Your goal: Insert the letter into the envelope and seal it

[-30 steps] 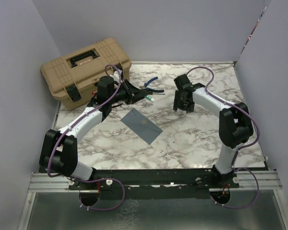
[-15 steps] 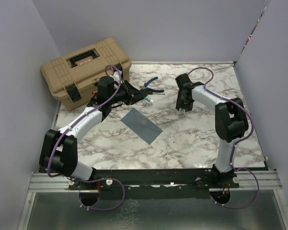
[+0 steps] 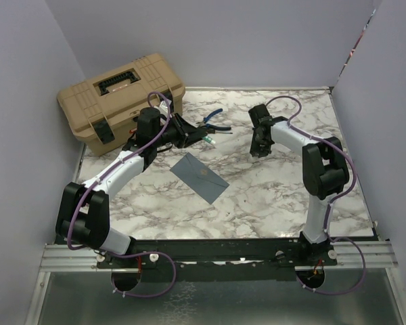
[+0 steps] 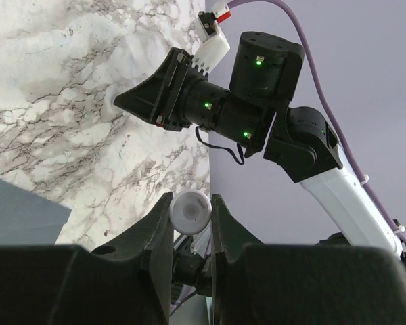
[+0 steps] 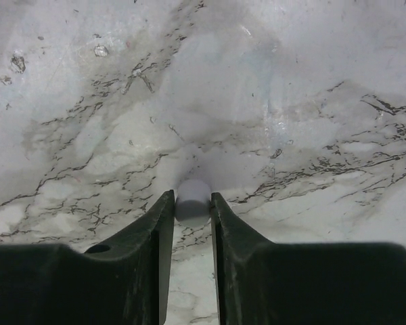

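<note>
Envelope (image 3: 200,177), flat slate blue-grey paper: lies on the white marble-pattern tabletop (image 3: 271,189), centre-left of the top view, apart from both grippers. Left gripper (image 4: 191,203): fingers pinch a white cylindrical object (image 4: 189,211). Right gripper (image 5: 193,200): fingers are closing around a small white rounded object (image 5: 192,202) on the tabletop.

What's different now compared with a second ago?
The right arm drew its elbow inward, and the right pincer narrowed around a small white round piece. The left arm, envelope, toolbox and pliers stayed put.
</note>
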### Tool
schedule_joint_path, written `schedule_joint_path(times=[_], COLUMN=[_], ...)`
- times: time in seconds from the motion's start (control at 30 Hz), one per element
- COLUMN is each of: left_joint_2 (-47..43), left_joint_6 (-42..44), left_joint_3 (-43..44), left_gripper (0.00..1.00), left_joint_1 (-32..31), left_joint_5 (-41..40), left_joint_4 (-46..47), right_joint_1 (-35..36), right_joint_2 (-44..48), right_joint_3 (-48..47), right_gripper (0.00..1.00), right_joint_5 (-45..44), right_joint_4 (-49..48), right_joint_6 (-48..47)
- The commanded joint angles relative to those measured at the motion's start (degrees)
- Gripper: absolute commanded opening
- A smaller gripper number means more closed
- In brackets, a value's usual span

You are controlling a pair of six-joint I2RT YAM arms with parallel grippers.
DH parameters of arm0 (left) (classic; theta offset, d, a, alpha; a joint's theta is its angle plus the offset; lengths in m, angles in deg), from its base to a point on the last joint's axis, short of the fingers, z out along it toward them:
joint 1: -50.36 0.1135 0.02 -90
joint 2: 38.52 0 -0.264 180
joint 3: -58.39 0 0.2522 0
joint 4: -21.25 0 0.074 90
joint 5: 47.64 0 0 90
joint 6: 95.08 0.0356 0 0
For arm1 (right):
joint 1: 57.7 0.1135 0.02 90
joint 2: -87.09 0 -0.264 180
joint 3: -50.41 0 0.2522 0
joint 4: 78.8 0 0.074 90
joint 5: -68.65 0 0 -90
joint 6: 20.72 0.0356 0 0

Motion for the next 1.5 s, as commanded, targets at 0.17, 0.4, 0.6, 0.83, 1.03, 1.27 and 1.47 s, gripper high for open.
schedule_joint_path(times=[0.17, 0.4, 0.6, 0.83, 1.03, 1.27, 1.47], left_joint_2=[-0.16, 0.41, 0.71, 0.4, 0.3, 0.33, 0.35], left_joint_6=[0.25, -1.34, -2.29, 0.7, 0.55, -0.07, 0.48], left_joint_3=[1.05, 2.51, 3.53, 4.32, 4.04, 4.13, 3.75], left_gripper=[0.0, 0.0, 0.0, 0.0, 0.0, 0.0, 0.0], left_joint_1=[0.25, 0.27, 0.23, 0.09, 0.1, 0.11, 0.08], left_joint_5=[-0.11, 0.15, 0.95, 3.66, 3.58, 3.94, 4.81], left_joint_4=[0.04, 0.81, 2.36, 3.27, 3.25, 3.9, 4.44], right_joint_1=[-0.48, -0.53, -0.48, -0.42, 0.13, 0.42, 1.04], right_joint_2=[2.65, 17.19, 26.61, 29.83, 30.22, 31.46, 31.83], right_joint_3=[1.62, 5.99, 13.8, 17.62, 18.16, 19.95, 20.57], right_gripper=[0.0, 0.0, 0.0, 0.0, 0.0, 0.0, 0.0], right_joint_5=[5.3, 26.24, 49.04, 57.77, 58.94, 58.66, 57.0], right_joint_4=[-3.81, -15.5, -33.93, -44.35, -44.76, -48.21, -46.55], right_joint_6=[-1.33, -0.51, 5.22, 12.23, 12.38, 14.71, 13.61])
